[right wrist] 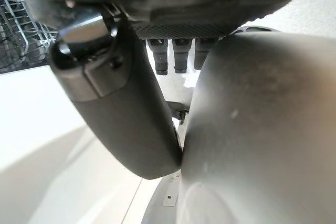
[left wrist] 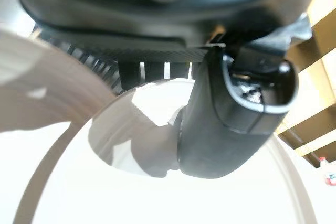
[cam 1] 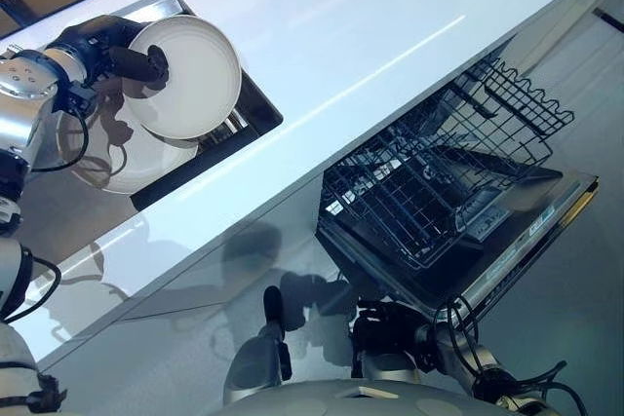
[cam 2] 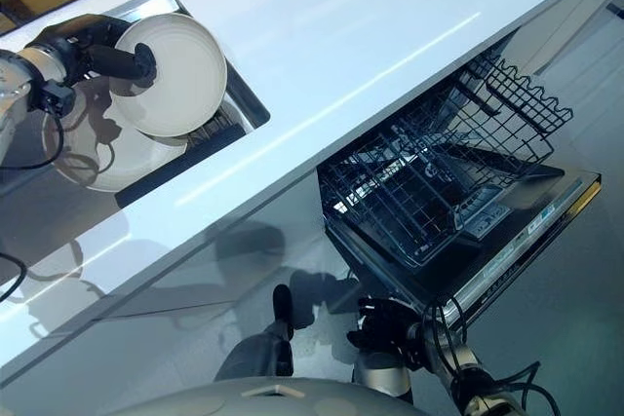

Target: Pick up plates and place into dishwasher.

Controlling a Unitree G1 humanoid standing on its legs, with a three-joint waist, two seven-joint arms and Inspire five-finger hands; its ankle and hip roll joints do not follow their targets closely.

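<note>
From the head cameras, I have my left hand [cam 1: 102, 46] pinching 1 round white plate [cam 1: 190, 75] by its rim, lifted over the sink [cam 1: 258, 104] above another white plate [cam 1: 127, 168], ready for the black wire dishwasher rack [cam 1: 439, 182]. The left wrist view shows the thumb [left wrist: 226, 124] clamped on it. My right hand [cam 2: 385, 328] hangs low; the right wrist view shows its fingers [right wrist: 176, 56] relaxed, holding nothing.

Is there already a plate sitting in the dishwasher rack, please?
No, the dishwasher rack holds no plate; the left hand grips one plate over the sink.
</note>
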